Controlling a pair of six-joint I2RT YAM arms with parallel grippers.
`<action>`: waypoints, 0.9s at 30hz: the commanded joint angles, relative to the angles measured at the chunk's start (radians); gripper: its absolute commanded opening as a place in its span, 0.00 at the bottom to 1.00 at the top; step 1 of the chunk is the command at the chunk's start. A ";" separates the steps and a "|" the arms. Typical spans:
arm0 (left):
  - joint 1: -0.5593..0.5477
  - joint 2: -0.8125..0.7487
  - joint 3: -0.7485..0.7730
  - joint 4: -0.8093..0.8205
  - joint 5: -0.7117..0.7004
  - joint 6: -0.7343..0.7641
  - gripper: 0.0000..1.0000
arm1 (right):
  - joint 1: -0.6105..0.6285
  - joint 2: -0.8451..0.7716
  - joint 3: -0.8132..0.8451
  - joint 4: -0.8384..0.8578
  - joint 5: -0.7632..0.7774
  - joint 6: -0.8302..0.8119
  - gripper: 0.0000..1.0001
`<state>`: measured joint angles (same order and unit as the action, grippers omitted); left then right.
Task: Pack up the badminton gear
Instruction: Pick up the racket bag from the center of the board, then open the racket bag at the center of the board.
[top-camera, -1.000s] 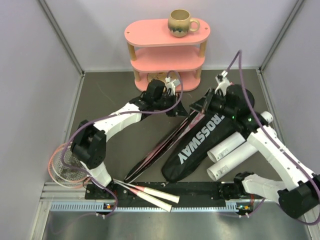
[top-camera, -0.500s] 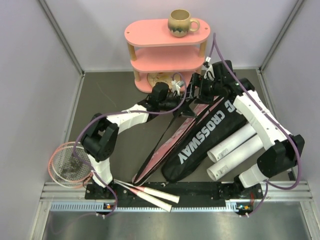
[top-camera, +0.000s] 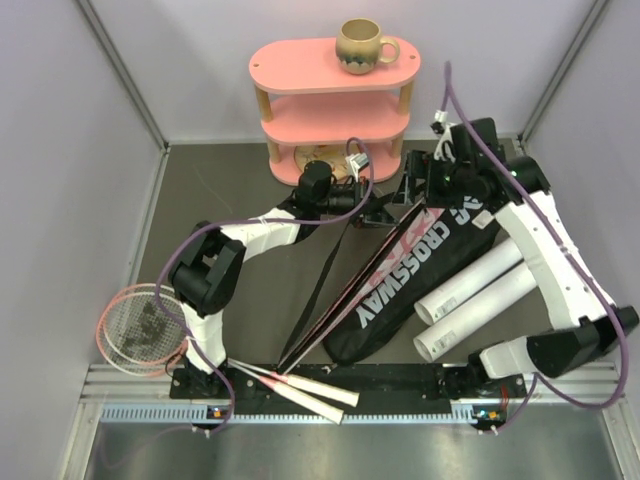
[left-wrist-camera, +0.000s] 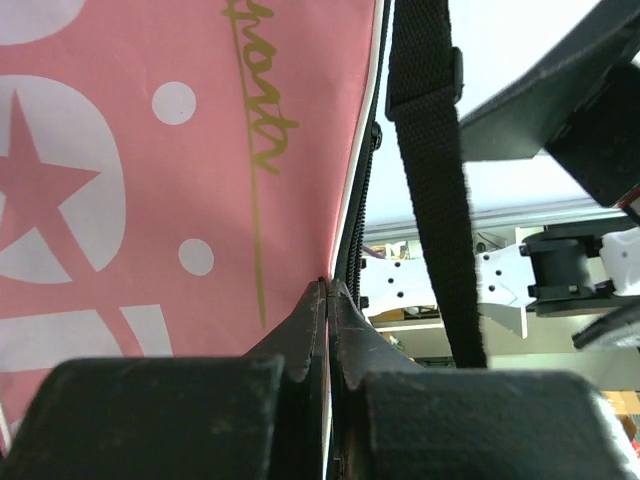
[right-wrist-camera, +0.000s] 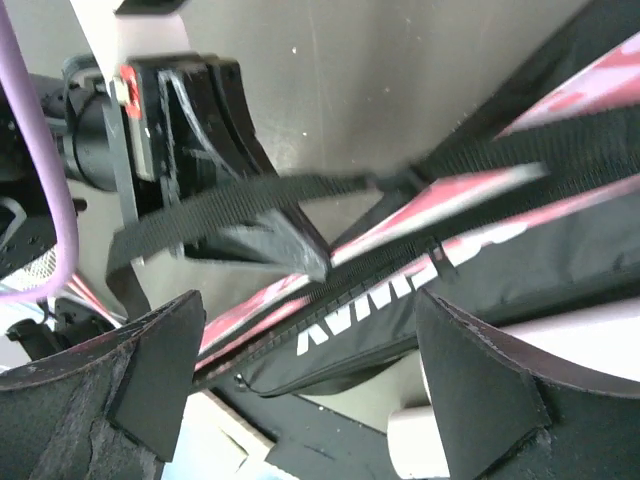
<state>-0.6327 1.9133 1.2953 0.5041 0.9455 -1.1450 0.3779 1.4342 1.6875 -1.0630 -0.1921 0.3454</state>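
My left gripper (top-camera: 385, 213) is shut on the zipped edge of the pink racket bag (top-camera: 340, 290), holding it up on edge in front of the shelf. In the left wrist view the fingertips (left-wrist-camera: 328, 292) pinch the pink bag (left-wrist-camera: 150, 180), and its black strap (left-wrist-camera: 430, 180) hangs beside them. My right gripper (top-camera: 415, 185) stands open just right of the left one, above the black CROSSWAY bag (top-camera: 400, 290), holding nothing. Its wide jaws frame that bag (right-wrist-camera: 400, 310). Two white tubes (top-camera: 470, 300) lie right of the black bag. A pink racket (top-camera: 135, 330) lies at the near left.
A pink three-tier shelf (top-camera: 335, 100) stands at the back with a beige mug (top-camera: 360, 45) on top. White racket handles (top-camera: 300, 385) lie across the black rail at the near edge. Grey walls close in on both sides.
The right gripper opened, let go of the bags' top end and drew back to the right. The left gripper carried the pink bag's edge rightward and up, so the bag stands more on edge.
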 joint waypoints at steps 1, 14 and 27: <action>0.010 -0.007 0.001 0.140 0.006 -0.053 0.00 | -0.022 -0.205 -0.109 0.046 0.078 0.150 0.84; 0.014 -0.025 -0.019 0.126 0.004 -0.042 0.00 | -0.177 -0.294 -0.456 0.451 -0.154 -0.115 0.70; 0.019 -0.026 -0.016 0.129 -0.017 -0.062 0.00 | -0.212 -0.356 -0.672 0.540 -0.311 0.257 0.79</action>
<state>-0.6201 1.9186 1.2728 0.5583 0.9478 -1.1965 0.1272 1.1759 1.0763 -0.5446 -0.5224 0.4099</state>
